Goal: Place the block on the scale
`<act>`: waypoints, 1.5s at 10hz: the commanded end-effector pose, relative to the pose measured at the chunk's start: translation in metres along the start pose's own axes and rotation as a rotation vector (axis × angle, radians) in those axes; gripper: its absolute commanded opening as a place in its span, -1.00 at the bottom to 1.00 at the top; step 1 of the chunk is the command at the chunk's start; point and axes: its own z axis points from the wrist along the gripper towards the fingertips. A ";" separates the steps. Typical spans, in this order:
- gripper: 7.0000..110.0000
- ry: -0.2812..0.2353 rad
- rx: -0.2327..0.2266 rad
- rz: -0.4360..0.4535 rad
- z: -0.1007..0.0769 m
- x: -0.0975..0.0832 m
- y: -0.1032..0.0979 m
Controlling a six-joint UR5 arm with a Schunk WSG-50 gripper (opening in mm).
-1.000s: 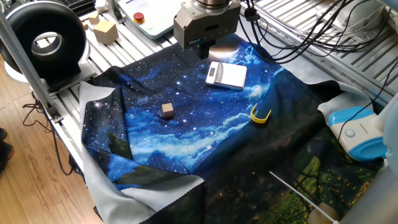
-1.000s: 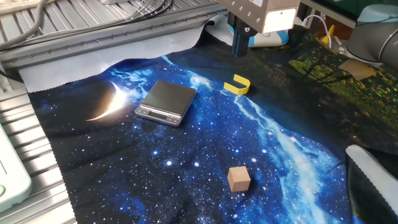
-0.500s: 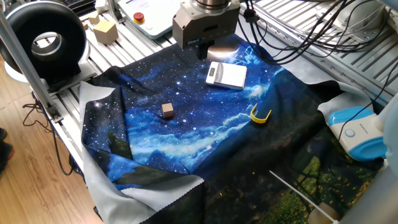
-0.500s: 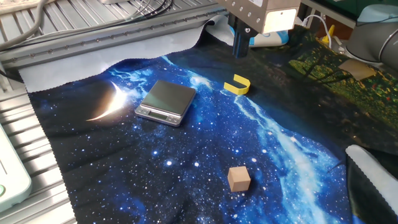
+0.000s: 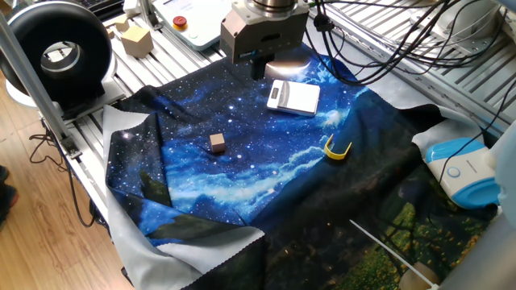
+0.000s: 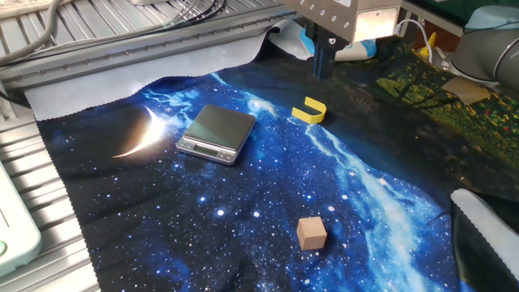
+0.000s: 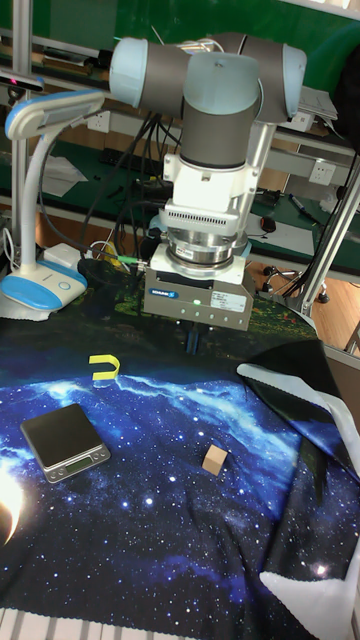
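The gripper (image 7: 192,338) hangs above the galaxy-print cloth (image 6: 243,203), fingers close together and holding nothing. The small wooden cube (image 6: 311,233) lies on that cloth, well apart from the pocket scale (image 6: 216,132) and yellow curved piece (image 6: 309,110)

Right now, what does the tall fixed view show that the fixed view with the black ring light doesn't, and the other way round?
Only the tall view shows the whole UR5 arm and the desk lamp's full neck. Only the ring-light view shows the black ring light and the pale tan block on the rails. Both show the claw raised above the cloth, the small brown cube, the scale and the yellow curved piece.
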 end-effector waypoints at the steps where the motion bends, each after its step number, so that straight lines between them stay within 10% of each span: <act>1: -1.00 -0.025 0.056 -0.052 -0.002 -0.007 -0.014; 3: -1.00 -0.036 0.124 -0.072 -0.004 -0.010 -0.031; 15: -1.00 -0.032 0.091 -0.018 -0.003 -0.008 -0.023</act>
